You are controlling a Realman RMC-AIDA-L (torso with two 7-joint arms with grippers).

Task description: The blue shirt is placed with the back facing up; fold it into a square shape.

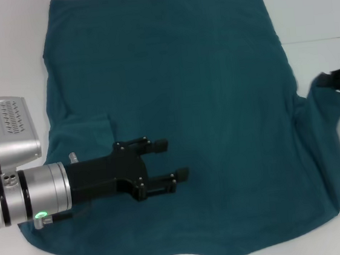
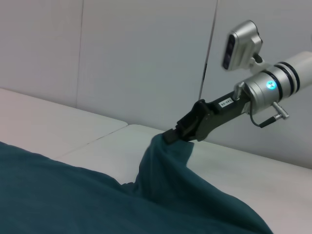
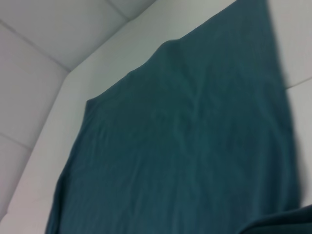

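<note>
Right gripper clamped on the lifted right sleeve of the blue shirt spread across the white table, left gripper hovering open above the left-folded side — best carried low and straight inward, keeping the crease even.
</note>
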